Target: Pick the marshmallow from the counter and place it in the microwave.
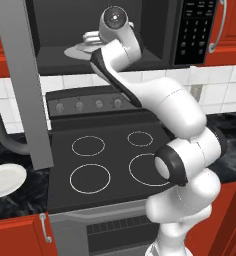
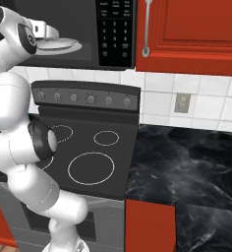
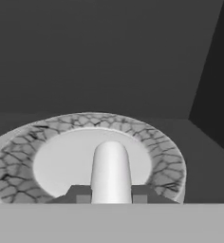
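The marshmallow point(image 3: 111, 168), a small white cylinder, stands between my two dark fingertips, just above a round plate with a grey crackled rim point(image 3: 166, 156). My gripper point(image 3: 111, 195) is shut on the marshmallow. The arm reaches up into the microwave point(image 1: 160, 30), and the hand point(image 1: 92, 37) hovers over the plate point(image 1: 75, 51) inside the dark cavity. From the right side the hand point(image 2: 42, 29) sits above the same plate point(image 2: 66, 47), left of the keypad point(image 2: 115, 29).
The microwave's grey door point(image 1: 25, 85) hangs open on the left, its curved handle point(image 1: 2, 130) pointing outward. The black stove point(image 1: 105, 160) lies below the arm. A white plate point(image 1: 5, 180) rests on the counter point(image 2: 187, 162). Red cabinets point(image 2: 196, 29) flank the microwave.
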Robot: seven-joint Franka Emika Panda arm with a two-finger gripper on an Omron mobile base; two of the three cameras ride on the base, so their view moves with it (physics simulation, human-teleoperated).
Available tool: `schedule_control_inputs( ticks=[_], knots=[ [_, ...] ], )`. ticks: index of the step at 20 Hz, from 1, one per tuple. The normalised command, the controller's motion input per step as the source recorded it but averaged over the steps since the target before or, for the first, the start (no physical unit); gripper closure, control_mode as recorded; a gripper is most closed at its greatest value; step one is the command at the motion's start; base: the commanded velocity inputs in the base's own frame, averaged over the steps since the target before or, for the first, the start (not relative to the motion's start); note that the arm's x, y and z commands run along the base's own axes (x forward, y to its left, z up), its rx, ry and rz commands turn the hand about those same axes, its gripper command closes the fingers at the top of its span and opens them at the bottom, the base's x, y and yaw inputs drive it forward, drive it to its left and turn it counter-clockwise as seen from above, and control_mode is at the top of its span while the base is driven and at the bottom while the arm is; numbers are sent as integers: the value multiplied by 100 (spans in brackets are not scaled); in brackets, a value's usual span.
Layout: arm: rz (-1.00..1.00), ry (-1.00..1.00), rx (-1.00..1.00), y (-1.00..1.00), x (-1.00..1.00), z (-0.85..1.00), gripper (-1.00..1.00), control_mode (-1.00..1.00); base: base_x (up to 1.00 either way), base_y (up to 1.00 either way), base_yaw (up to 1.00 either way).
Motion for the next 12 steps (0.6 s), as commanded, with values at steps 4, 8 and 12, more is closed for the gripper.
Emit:
schedule_control_inputs(
  ticks=[4, 8, 12],
  knots=[
    [0, 7, 7, 0, 54, -24, 100, -100, 0, 0, 0],
    [0, 14, 5, 0, 75, -1, 100, -100, 0, 0, 0],
    [0, 14, 1, 0, 44, 0, 100, -100, 0, 0, 0]
  ],
)
